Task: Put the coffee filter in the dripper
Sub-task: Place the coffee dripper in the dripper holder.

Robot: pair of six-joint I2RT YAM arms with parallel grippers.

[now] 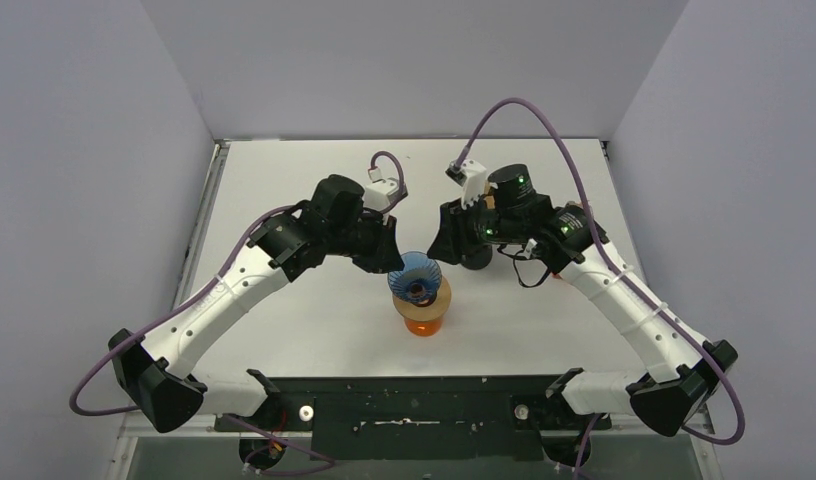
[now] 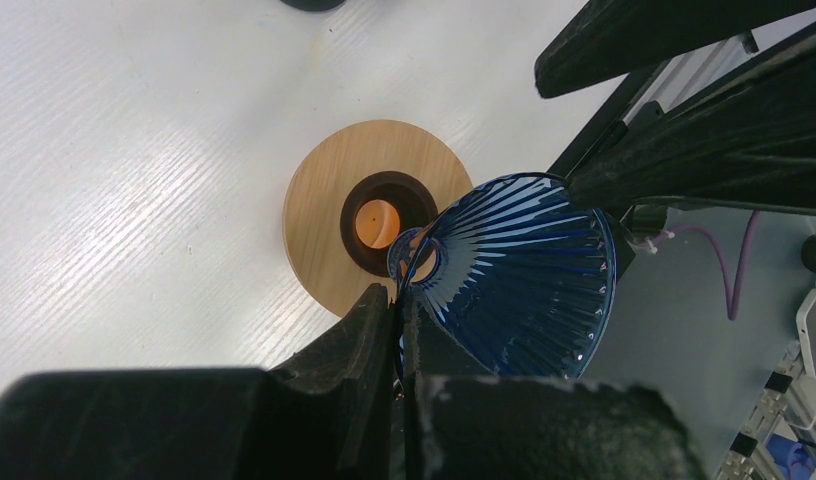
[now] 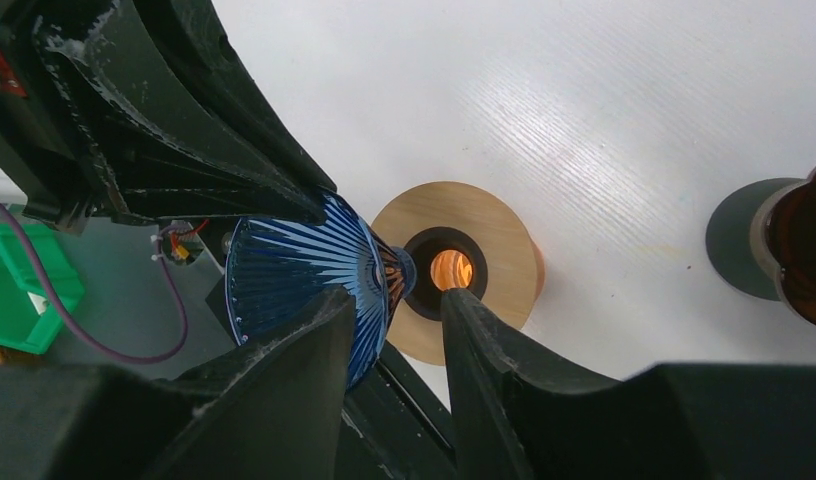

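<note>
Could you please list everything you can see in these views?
dripper: one, blue ribbed, tipped sideways above the wooden disc
wooden disc: one, tan with a dark centre hole, capping the orange vessel
orange vessel: one, orange, mid-table
brown container: one, dark brown, on the table apart from the disc
table: one, white
coffee filter: none in view
left claw: one, black, shut on the dripper's rim
right claw: one, black, jaws apart at the dripper's wide rim
</note>
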